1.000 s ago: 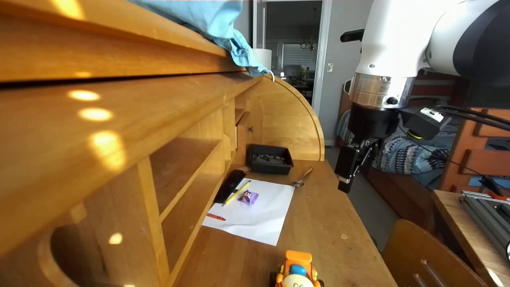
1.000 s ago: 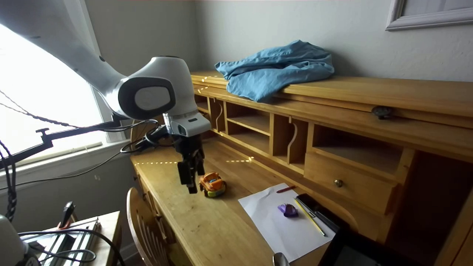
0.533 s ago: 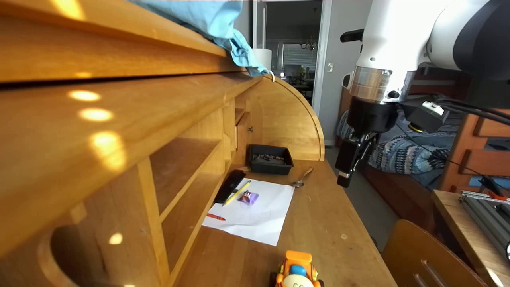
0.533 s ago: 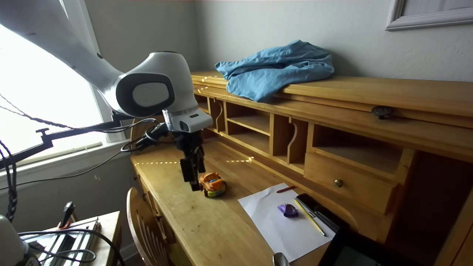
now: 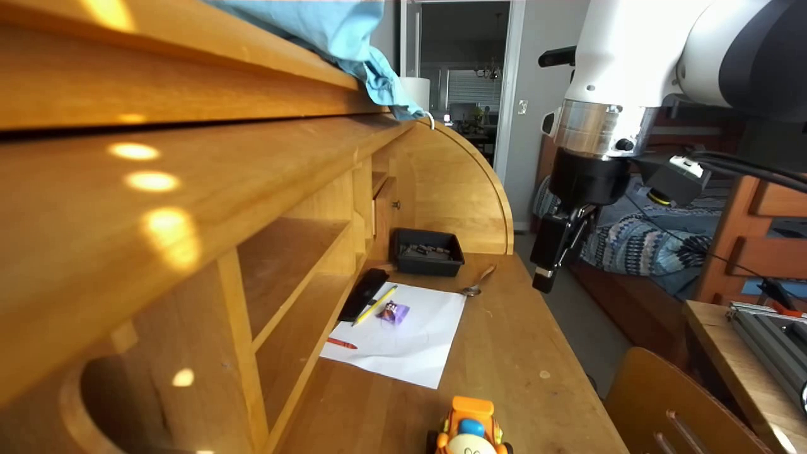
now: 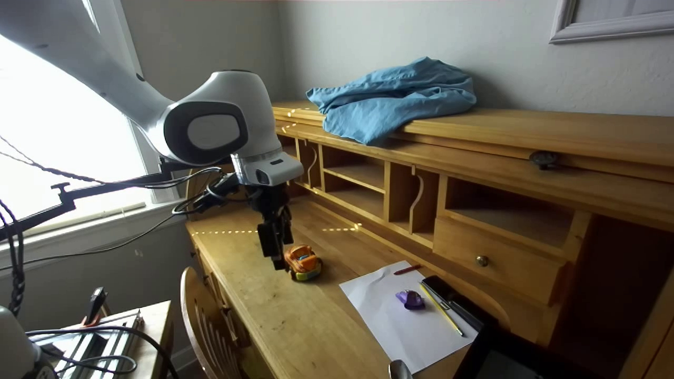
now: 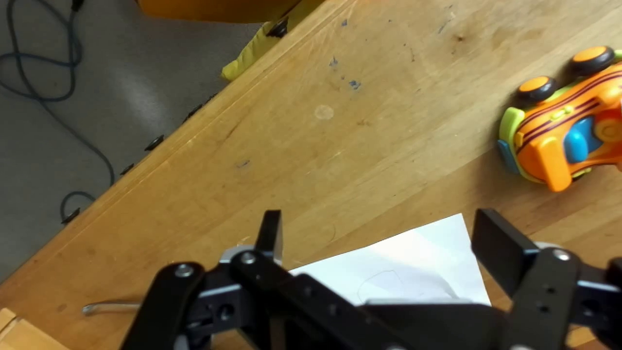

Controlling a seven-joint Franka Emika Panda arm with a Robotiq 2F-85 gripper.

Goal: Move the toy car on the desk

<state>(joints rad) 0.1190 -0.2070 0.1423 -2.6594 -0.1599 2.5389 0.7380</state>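
Observation:
The orange-and-yellow toy car stands on the wooden desk, and in an exterior view it is cut off by the bottom edge. In an exterior view the car stands upright on the desk top, just behind the gripper. In the wrist view the car is at the right edge, outside the jaws and partly cut off. My gripper is open with nothing between its fingers. The gripper also hangs above the desk's front side in an exterior view.
White paper lies on the desk with a purple object, a yellow pencil and a red crayon. A black tray and a spoon lie beyond. Cubbies line the back; a chair stands at the front edge.
My arm and gripper have risen a little, mostly in the first half second. The gripper stays empty. The toy car and the other objects have not moved.

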